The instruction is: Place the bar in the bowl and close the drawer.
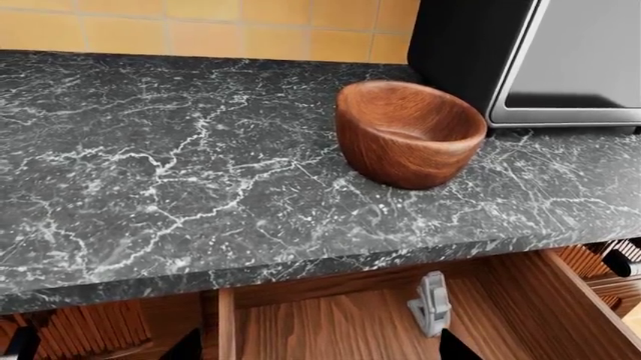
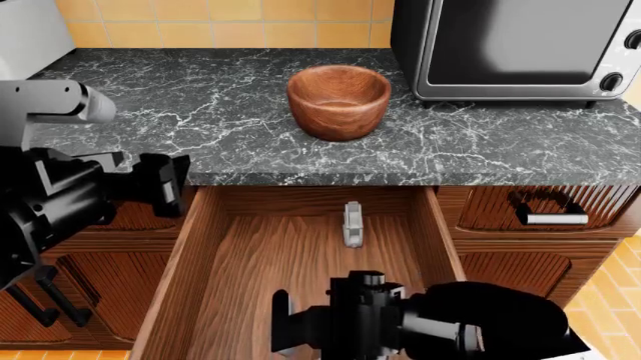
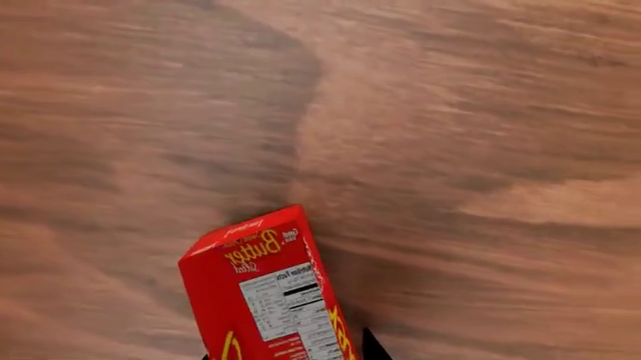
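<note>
While the right gripper [image 2: 341, 330] sits low inside the open drawer [image 2: 300, 255], its wrist view shows the bar [image 3: 266, 289] between the dark fingertips at the frame edge, red and yellow wrapper up, over the drawer's wooden floor. Whether the jaws have closed on the bar or only straddle it, I cannot tell. The head view hides the bar under the arm.

Left gripper [image 2: 161, 184]: parked beside the drawer's left wall, in front of and above the counter edge, holding nothing I can see; its spread cannot be judged.

Step in hand, as I judge it: securing the bar for pick-up. Next move calls for a firm pinch, a straight lift clear of the drawer walls and counter lip, then a carry to the bowl [image 2: 338, 100]. Drawer closing follows.

A small grey metal piece [image 2: 352, 223] stands near the drawer's back.

Surface: black marble countertop [image 2: 180, 112], bowl upright and empty, toaster oven [image 2: 516, 49] just beside it; yellow-orange tile wall [image 2: 230, 22] behind.
</note>
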